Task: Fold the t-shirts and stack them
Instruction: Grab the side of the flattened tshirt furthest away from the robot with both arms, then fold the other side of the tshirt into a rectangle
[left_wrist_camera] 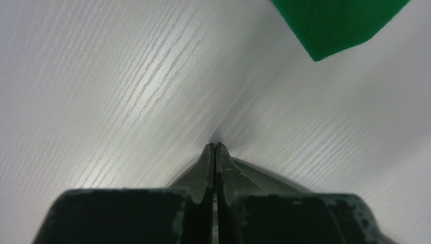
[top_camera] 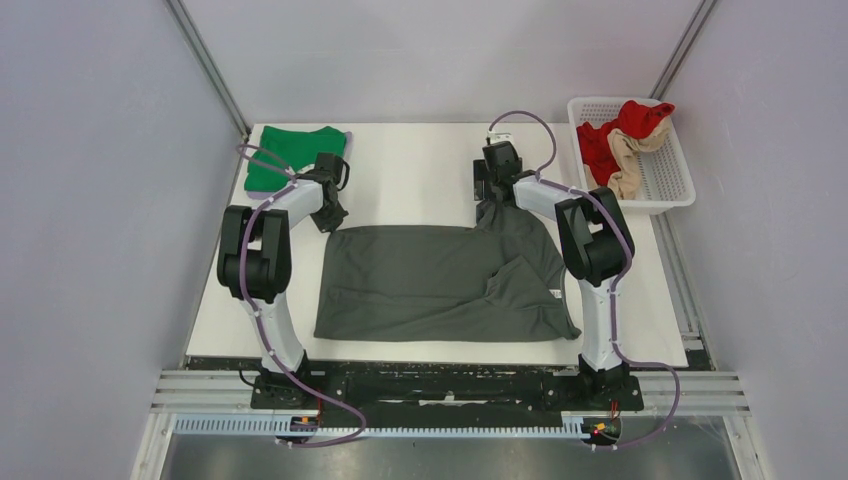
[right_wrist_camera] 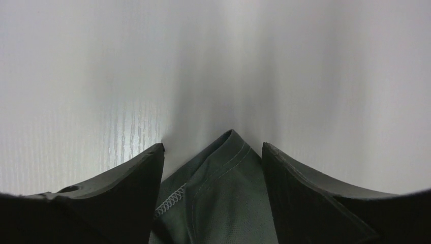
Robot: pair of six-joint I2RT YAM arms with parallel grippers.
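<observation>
The dark grey t-shirt (top_camera: 440, 280) lies spread on the white table, its right part creased and folded over. The bright green t-shirt (top_camera: 290, 155) lies folded at the back left; its corner shows in the left wrist view (left_wrist_camera: 335, 23). My left gripper (top_camera: 330, 215) is at the grey shirt's far left corner. Its jaws (left_wrist_camera: 216, 146) are shut, with grey cloth (left_wrist_camera: 264, 178) pinched between them. My right gripper (top_camera: 492, 205) is at the far right corner, where the cloth peaks up. Its jaws (right_wrist_camera: 213, 145) are open, and a hemmed corner of the grey shirt (right_wrist_camera: 223, 193) lies between them.
A white lattice basket (top_camera: 665, 180) at the back right holds a red garment (top_camera: 625, 130) and a beige garment (top_camera: 630, 165). Bare white table (top_camera: 420, 160) lies behind the grey shirt. Grey walls enclose the table on the left, back and right.
</observation>
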